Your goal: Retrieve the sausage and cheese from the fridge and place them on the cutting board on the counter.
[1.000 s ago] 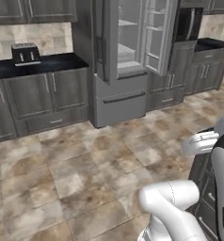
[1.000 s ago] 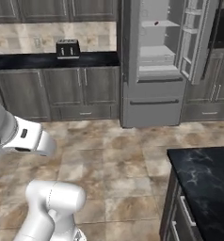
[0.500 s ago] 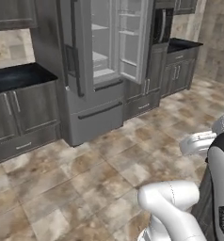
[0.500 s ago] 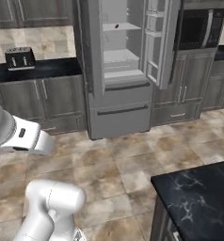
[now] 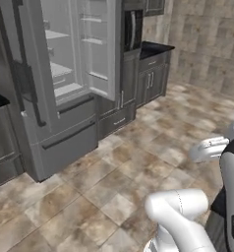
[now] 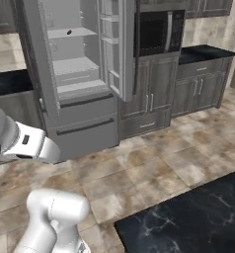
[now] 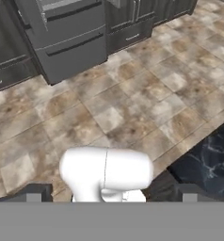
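A: Fridge doors hang wide open. See the tiny dark thing on the top shelf? Maybe that's the sausage. Too small to be sure.

B: Where's the cheese?

A: I can't find it.

B: And the gripper?

A: Open wide, holding nothing.

B: What could go wrong?

A: The arm could bump the open door reaching in.

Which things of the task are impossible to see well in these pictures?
- Sausage: perhaps the dark speck on the fridge shelf, right base view; too small to confirm.
- Cheese, cutting board: not identifiable.
- Fridge top: cut by upper edge, left base view.
- Counter: cut by lower edge.
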Robot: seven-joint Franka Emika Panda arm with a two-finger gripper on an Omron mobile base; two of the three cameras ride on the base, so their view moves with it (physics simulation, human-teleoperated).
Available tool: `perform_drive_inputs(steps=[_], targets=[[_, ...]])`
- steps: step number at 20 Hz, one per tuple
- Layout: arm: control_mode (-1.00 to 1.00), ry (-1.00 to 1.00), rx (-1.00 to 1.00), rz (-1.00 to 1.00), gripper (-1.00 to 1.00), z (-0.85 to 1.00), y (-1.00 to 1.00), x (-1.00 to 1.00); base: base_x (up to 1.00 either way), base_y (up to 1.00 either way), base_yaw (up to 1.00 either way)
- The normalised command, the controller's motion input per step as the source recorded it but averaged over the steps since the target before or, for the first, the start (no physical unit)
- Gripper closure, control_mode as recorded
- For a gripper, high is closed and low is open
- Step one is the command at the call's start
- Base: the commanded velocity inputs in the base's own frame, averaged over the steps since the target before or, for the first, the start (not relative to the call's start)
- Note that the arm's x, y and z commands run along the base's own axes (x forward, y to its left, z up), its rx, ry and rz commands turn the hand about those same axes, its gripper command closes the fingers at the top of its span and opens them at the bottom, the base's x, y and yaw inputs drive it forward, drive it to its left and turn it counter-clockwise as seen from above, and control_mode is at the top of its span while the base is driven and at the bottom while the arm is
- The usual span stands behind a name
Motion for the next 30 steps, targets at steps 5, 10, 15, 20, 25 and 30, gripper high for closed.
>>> perform_drive_inputs(steps=[5,10,15,20,25,30], targets=[[1.0,0.0,0.0,0.0,-1.0,0.0,0.0,0.0,0.99,0.21,-0.18],[1.0,0.0,0.0,0.0,-1.0,0.0,0.0,0.0,1.0,0.19,-0.14],[1.0,0.0,0.0,0.0,-1.0,0.0,0.0,0.0,1.0,-0.11,-0.09],[1.0,0.0,0.0,0.0,-1.0,0.0,0.0,0.0,1.0,-0.22,0.0],[1.0,0.0,0.0,0.0,-1.0,0.0,0.0,0.0,1.0,0.02,0.05],[1.0,0.0,0.0,0.0,-1.0,0.0,0.0,0.0,1.0,0.05,0.36]])
